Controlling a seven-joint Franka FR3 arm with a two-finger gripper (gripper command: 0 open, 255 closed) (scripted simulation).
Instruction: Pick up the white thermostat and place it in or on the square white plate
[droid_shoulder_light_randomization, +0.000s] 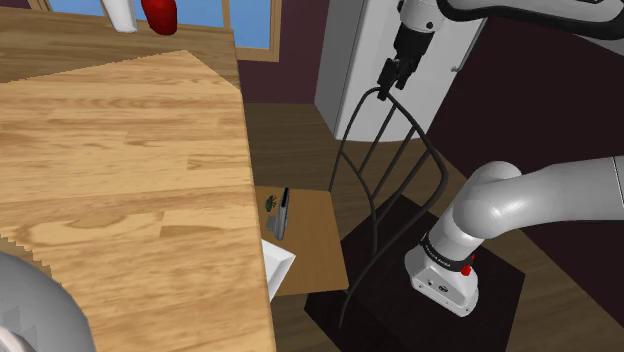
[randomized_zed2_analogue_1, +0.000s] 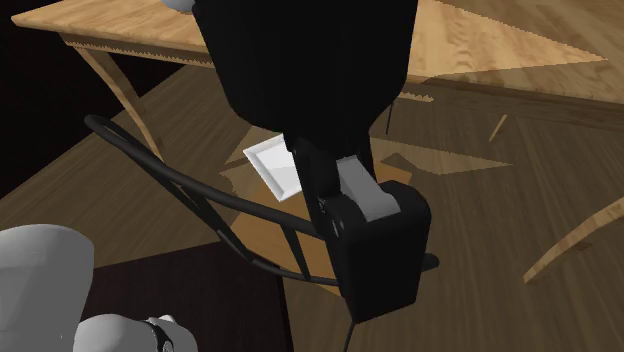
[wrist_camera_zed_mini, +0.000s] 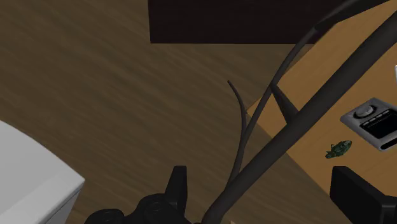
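We see the gripper (droid_shoulder_light_randomization: 392, 85) up near the top of the black back rails of a chair (droid_shoulder_light_randomization: 315, 235), its fingers apart and clasping nothing. In the wrist view one curved rail passes between the fingers, and we cannot tell whether it touches them. The thermostat (wrist_camera_zed_mini: 375, 123), grey with a dark face, lies flat on the chair's wooden seat, just beside a small green object (wrist_camera_zed_mini: 339, 149). The square white plate (droid_shoulder_light_randomization: 281, 266) rests on the same seat near the thermostat, partly tucked under the edge of the wooden counter (droid_shoulder_light_randomization: 120, 180).
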